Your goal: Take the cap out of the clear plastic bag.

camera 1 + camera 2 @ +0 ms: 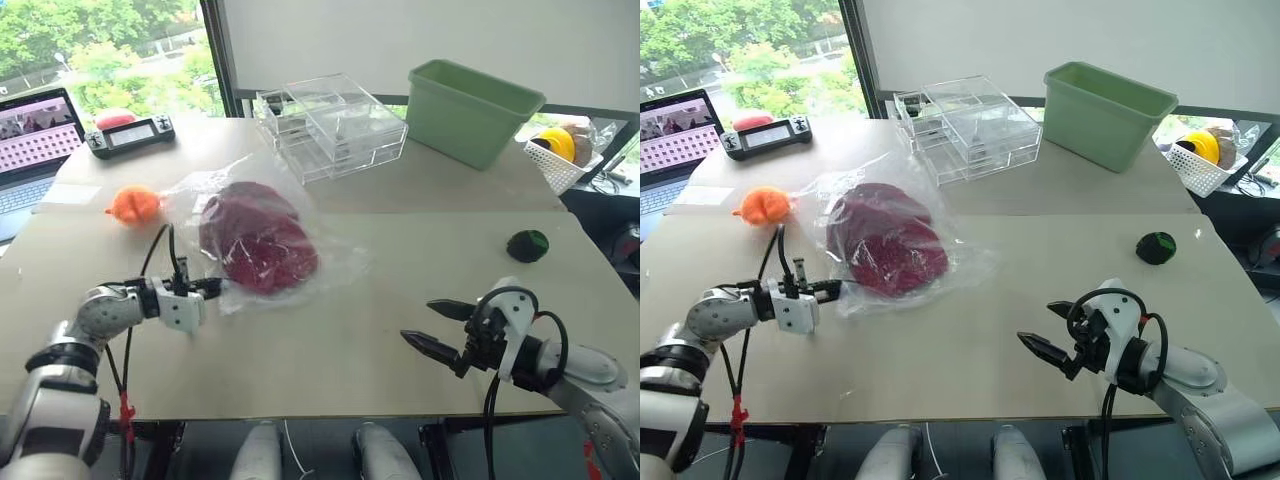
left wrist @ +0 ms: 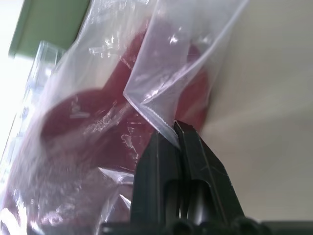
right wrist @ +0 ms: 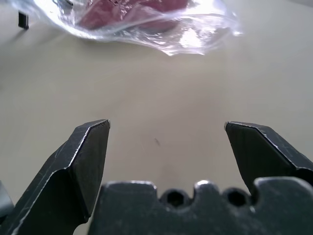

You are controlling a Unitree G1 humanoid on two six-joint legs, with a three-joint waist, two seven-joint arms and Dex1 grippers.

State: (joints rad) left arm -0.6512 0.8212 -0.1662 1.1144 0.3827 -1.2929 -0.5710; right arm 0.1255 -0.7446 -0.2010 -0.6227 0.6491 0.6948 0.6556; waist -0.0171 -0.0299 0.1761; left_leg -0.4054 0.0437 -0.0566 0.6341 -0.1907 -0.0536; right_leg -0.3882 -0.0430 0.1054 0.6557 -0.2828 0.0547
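The dark red cap (image 1: 258,240) lies inside the clear plastic bag (image 1: 335,262) on the table, left of the middle. My left gripper (image 1: 212,287) is at the bag's near left corner, shut on the film. The left wrist view shows the bag's edge (image 2: 161,115) pinched between the closed fingertips (image 2: 186,134), with the cap (image 2: 83,127) behind the film. Over the table's near right part my right gripper (image 1: 420,322) stands open and holds nothing. It points left toward the bag (image 3: 146,24), well short of it.
An orange toy (image 1: 133,205) lies left of the bag. Behind the bag stand a clear drawer box (image 1: 330,125) and a green bin (image 1: 472,110). A black-and-green ball (image 1: 527,245) sits at the right. A laptop (image 1: 30,140) and a controller (image 1: 130,135) are at the far left.
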